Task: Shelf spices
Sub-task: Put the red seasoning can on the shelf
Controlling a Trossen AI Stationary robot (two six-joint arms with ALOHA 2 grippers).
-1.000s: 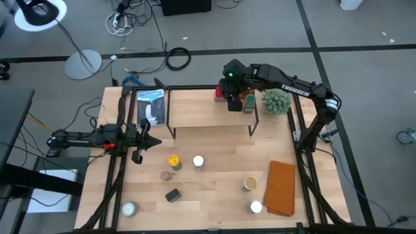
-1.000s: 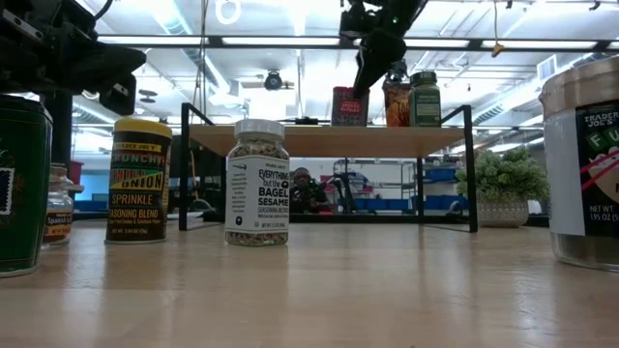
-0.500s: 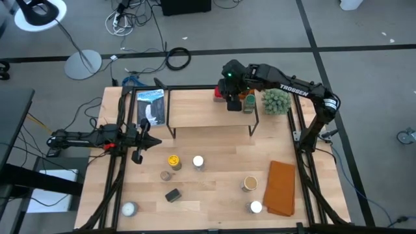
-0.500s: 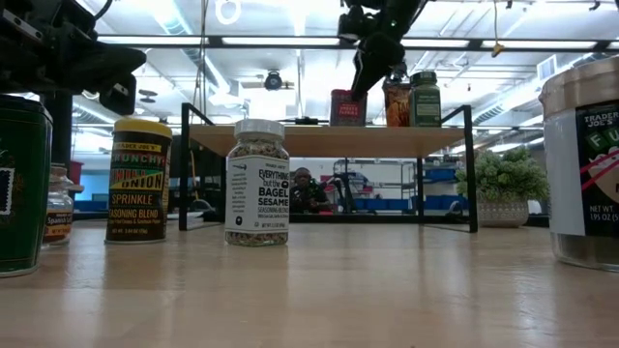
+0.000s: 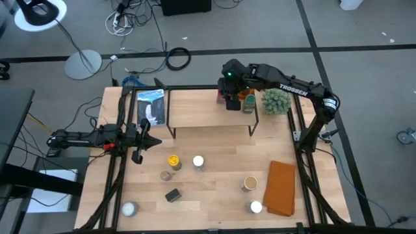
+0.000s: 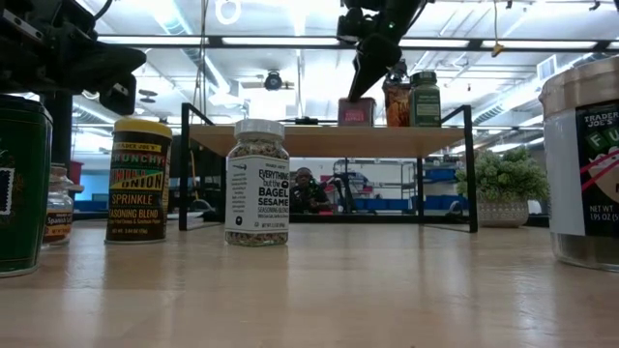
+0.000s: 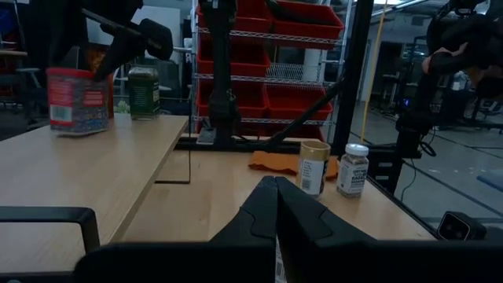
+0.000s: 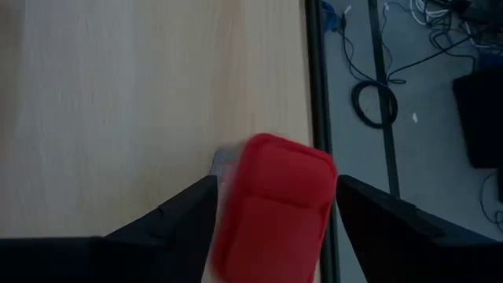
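Note:
The shelf (image 5: pixel 207 112) stands at the table's far side. My right gripper (image 5: pixel 230 99) hangs over its right part, fingers pointing down and spread, with the red box (image 8: pixel 275 208) between them. The box rests on the shelf board (image 6: pixel 356 112), beside a brown-lidded jar (image 6: pixel 397 97) and a green-lidded jar (image 6: pixel 424 97). Several spice jars stand on the table in front: a yellow-lidded one (image 5: pixel 173 160), a white-lidded one (image 5: pixel 198 162), a dark tin (image 5: pixel 172 194). My left gripper (image 5: pixel 148 142) waits shut at the table's left edge. My right gripper comes at the red box from above, one finger (image 8: pixel 185 208) on each side of its top. The box looks blurred in the wrist view, and I cannot tell whether the fingers touch it. It sits on the shelf board.
A green spiky plant (image 5: pixel 275 101) stands right of the shelf. An orange-brown folded cloth (image 5: pixel 281 188) lies near the right edge, with a brown-lidded jar (image 5: pixel 249 184) and a white-lidded jar (image 5: pixel 255 207) beside it. A pale ball (image 5: pixel 129 208) sits near left. A printed packet (image 5: pixel 151 107) lies left of the shelf.
In the low view the red box now reaches less high above the shelf's front edge and sits slightly farther right than half a second ago. My right gripper has stayed over it with hardly any shift.

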